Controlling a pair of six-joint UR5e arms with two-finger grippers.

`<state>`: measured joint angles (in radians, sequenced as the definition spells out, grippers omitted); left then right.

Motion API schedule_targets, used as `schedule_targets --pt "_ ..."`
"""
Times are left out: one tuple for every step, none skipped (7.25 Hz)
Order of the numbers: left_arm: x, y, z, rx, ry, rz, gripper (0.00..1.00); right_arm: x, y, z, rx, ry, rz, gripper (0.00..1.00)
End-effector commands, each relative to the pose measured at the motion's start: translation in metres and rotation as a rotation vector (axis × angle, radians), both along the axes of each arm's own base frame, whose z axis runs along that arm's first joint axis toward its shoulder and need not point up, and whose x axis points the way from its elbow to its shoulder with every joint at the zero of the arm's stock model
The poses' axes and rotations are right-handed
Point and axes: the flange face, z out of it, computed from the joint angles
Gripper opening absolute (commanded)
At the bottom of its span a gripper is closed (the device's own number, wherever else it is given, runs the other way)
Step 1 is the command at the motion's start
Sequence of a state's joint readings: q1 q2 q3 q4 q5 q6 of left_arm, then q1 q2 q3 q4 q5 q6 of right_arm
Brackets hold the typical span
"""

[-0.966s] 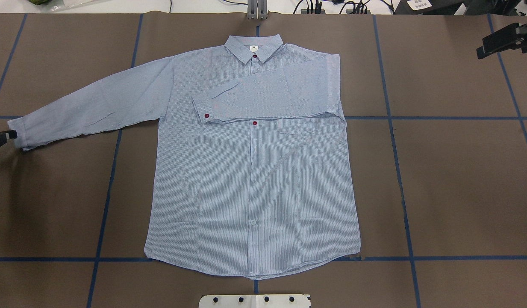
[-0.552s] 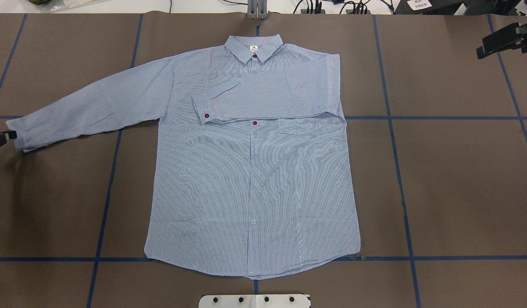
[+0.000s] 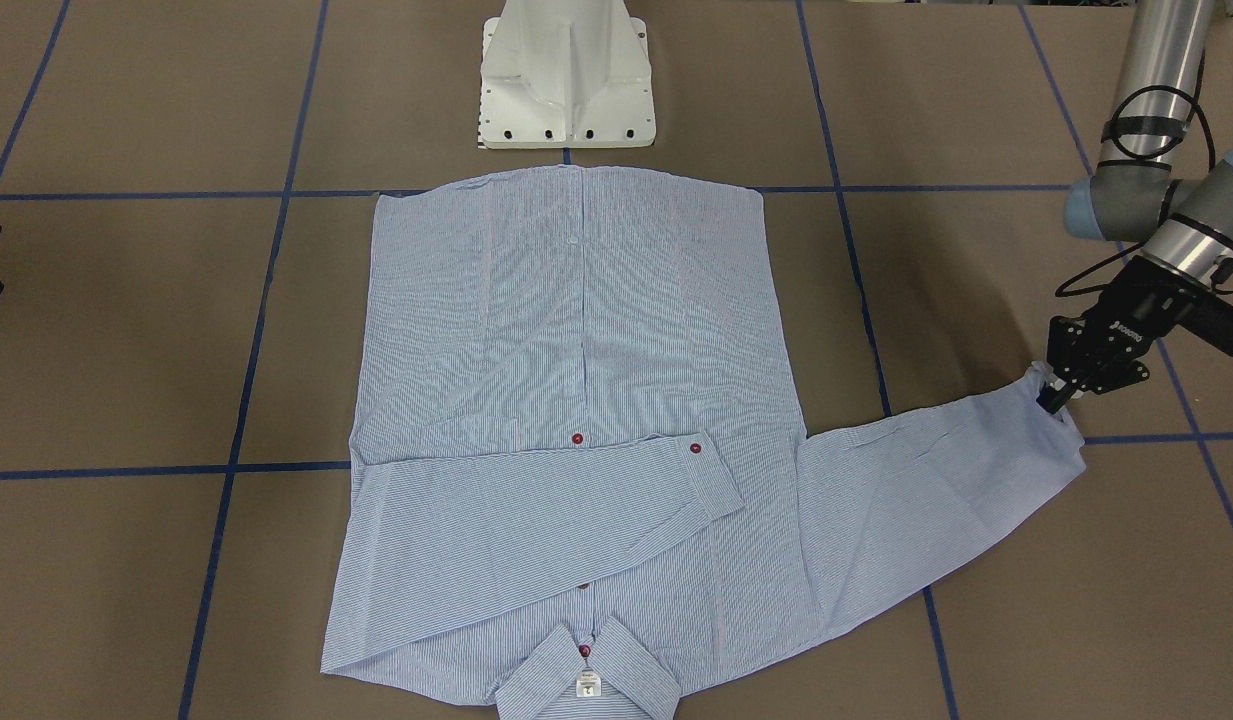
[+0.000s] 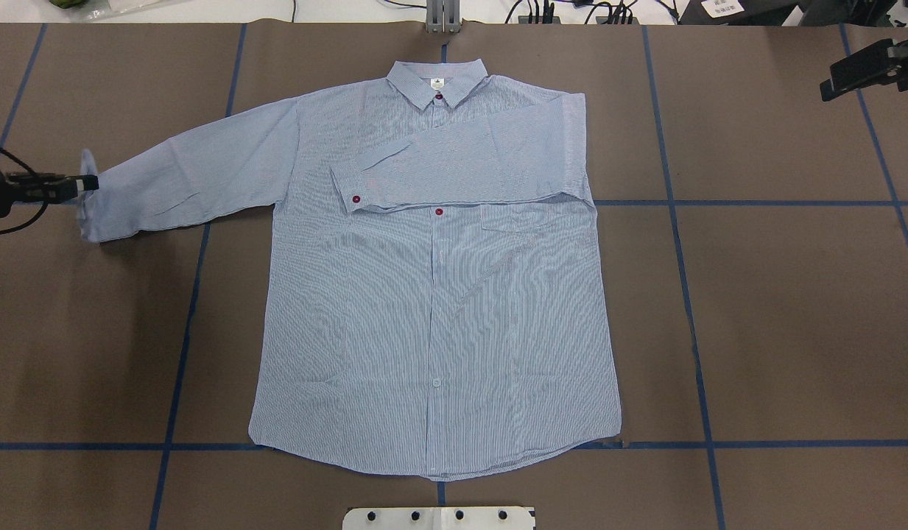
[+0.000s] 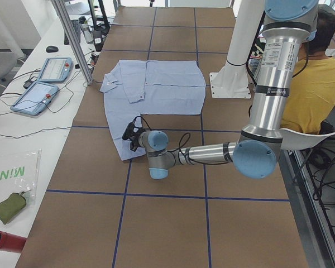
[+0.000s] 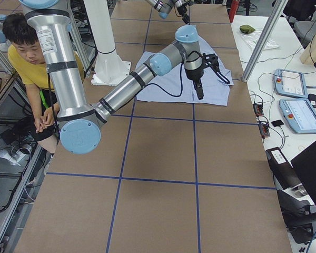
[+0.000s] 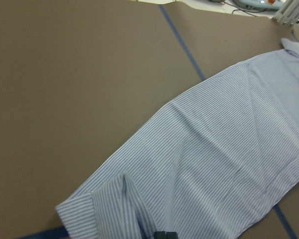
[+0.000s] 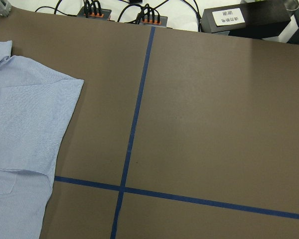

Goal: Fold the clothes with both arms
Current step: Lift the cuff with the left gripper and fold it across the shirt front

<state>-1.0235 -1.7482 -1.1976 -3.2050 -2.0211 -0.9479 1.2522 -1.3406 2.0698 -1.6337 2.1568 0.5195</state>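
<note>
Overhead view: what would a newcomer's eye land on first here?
The light blue striped shirt lying flat across the middle of the brown table, collar at the far side. One sleeve is already folded across the chest, while the left gripper pinches the cuff of the other sleeve at the view's left.

Silver-grey tubular arms (image 5: 273, 84), light blue joint caps (image 5: 254, 159)

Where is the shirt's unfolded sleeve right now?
In the overhead view the sleeve stretches left from the shirt. Its cuff is pinched by the left gripper near the view's left edge.
</note>
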Motion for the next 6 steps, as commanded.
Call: schedule_targets --pt "0.047 -0.032 -0.119 0.14 0.124 0.033 0.0 0.001 0.001 0.0 -0.004 -0.003 0.003 1.0" --pt "0.083 -0.027 -0.181 0.142 0.242 0.087 0.0 0.0 0.002 0.001 -0.005 -0.003 0.003 1.0" --pt "0.103 -0.024 -0.229 0.135 0.328 0.124 0.0 0.0 0.002 0.002 -0.008 -0.002 0.003 1.0" --pt "0.134 -0.023 -0.272 0.111 0.386 0.168 0.0 0.0 0.002 0.002 -0.009 -0.003 0.004 1.0" --pt "0.169 -0.023 -0.302 0.067 0.374 0.166 0.0 0.0 0.002 0.001 -0.009 -0.004 0.005 1.0" --pt "0.219 -0.008 -0.336 0.04 0.391 0.137 0.0 0.0 0.002 0.001 -0.009 -0.005 0.006 1.0"
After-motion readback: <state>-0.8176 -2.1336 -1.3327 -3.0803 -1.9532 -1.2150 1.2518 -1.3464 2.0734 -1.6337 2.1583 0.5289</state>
